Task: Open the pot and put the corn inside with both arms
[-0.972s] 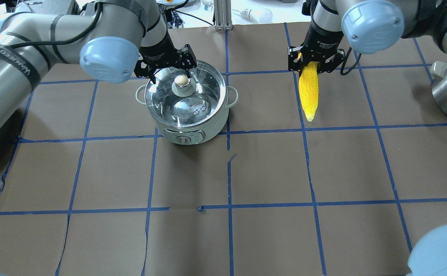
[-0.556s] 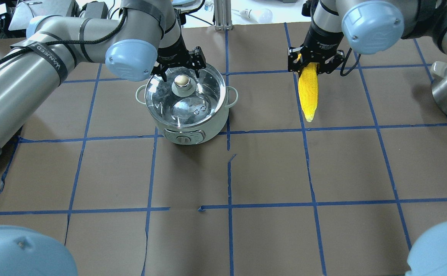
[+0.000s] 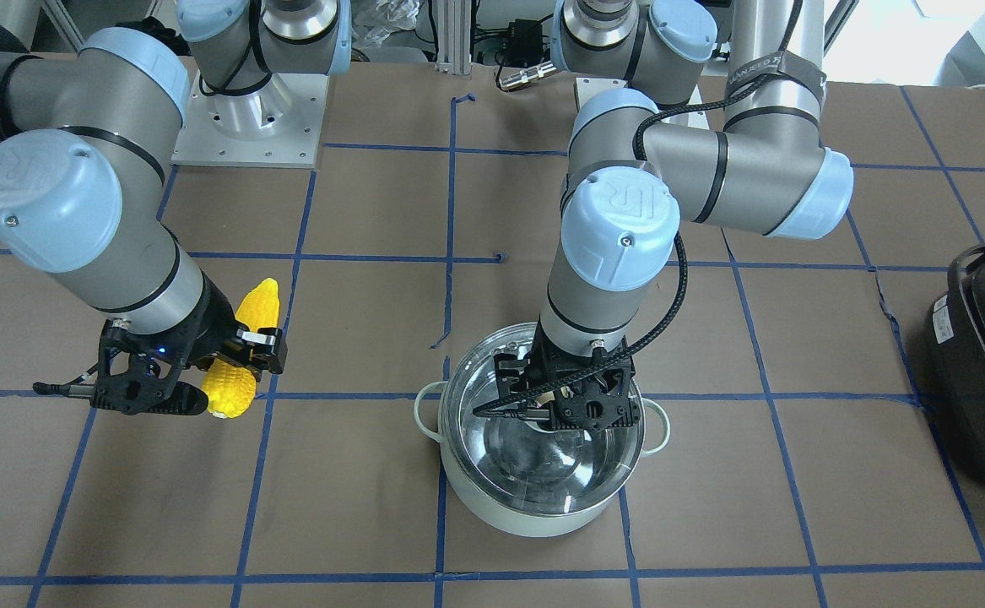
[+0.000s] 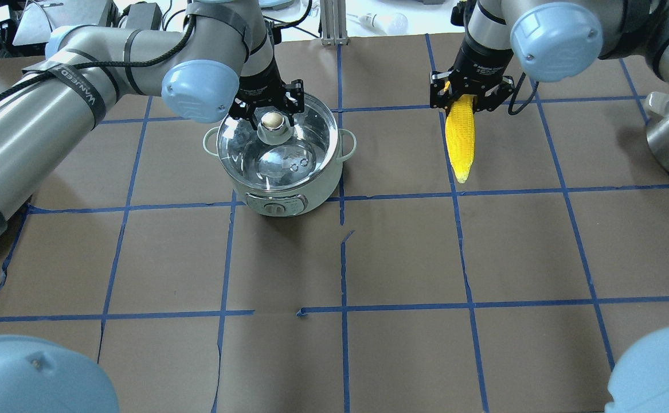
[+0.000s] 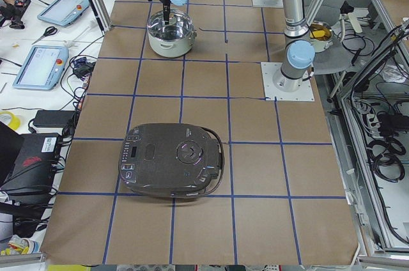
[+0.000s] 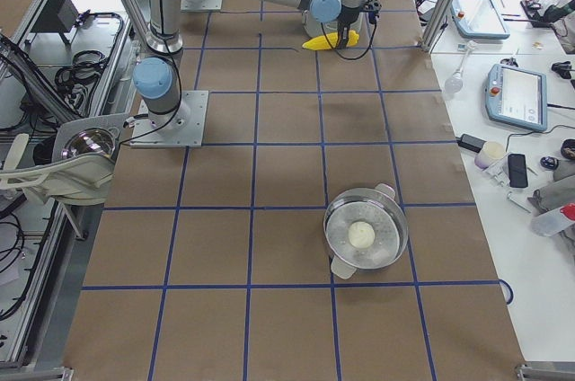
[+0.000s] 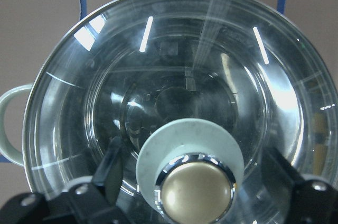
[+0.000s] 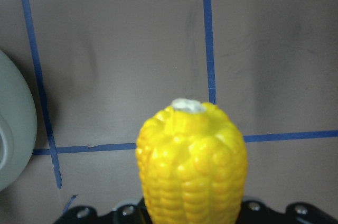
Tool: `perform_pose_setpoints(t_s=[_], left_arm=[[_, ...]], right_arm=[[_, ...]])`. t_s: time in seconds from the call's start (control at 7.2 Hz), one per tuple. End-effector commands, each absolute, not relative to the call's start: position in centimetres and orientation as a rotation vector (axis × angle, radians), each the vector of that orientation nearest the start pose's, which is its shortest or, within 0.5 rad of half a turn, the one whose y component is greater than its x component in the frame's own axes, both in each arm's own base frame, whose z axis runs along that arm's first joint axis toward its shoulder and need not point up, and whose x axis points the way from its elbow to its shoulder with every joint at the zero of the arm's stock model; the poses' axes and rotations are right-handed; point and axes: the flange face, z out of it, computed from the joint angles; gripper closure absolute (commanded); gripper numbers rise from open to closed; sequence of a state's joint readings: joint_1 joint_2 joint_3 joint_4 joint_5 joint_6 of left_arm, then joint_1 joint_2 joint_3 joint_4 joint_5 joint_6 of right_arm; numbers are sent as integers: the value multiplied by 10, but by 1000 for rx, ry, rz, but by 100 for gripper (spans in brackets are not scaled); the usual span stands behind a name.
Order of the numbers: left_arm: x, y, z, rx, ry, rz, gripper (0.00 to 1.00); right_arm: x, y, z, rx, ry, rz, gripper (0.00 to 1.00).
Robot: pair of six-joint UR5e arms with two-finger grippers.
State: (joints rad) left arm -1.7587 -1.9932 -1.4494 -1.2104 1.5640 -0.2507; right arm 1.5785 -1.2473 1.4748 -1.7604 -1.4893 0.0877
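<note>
Pot (image 4: pixel 288 192) stands on the table (image 4: pixel 403 258), left of centre in the overhead view, with its glass lid (image 4: pixel 294 152) seated flat on the rim. Your left end effector (image 4: pixel 271 115) hangs over the lid with its jaws apart. One finger (image 7: pixel 110 174) sits on each side of the metal knob (image 7: pixel 196 188), and the wrist view shows a gap on both sides, so nothing is gripped yet. Your right end effector (image 4: pixel 465 94) is clamped near the thick end of the corn (image 4: pixel 460 140), well to the right of the pot. The cob clears the table.

The step in hand looks like taking hold of the knob. Centre it between the fingers first. Come low enough to catch its sides rather than its rounded crown, then close squarely. Lift straight up until the lid's edge clears the rim before carrying it aside, because a slanted pull could drag the pot along. Hold the corn where it is until the opening is free, or both arms would crowd the same space.
</note>
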Motion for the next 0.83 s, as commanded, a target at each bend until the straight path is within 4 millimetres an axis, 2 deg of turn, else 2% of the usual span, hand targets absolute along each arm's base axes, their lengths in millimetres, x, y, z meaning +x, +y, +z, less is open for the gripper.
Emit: perform_pose_setpoints(t_s=[0.0, 0.14, 0.28, 0.42, 0.56, 0.69], left_arm=[[-256, -615, 347, -97, 3160, -89, 96], [-255, -612, 364, -97, 3164, -132, 100], [-255, -610, 393, -94, 3171, -206, 100], [-249, -606, 429, -89, 3168, -210, 100], [-237, -592, 472, -65, 3158, -143, 100], [-202, -580, 506, -87, 3149, -65, 100]], right_arm=[[146, -612, 377, 136, 3057, 58, 100], [146, -613, 381, 131, 3056, 46, 100], [149, -612, 386, 130, 3039, 36, 100], [150, -611, 388, 139, 3033, 32, 100], [160, -611, 393, 181, 3022, 15, 100], [170, -620, 400, 249, 3014, -29, 100]])
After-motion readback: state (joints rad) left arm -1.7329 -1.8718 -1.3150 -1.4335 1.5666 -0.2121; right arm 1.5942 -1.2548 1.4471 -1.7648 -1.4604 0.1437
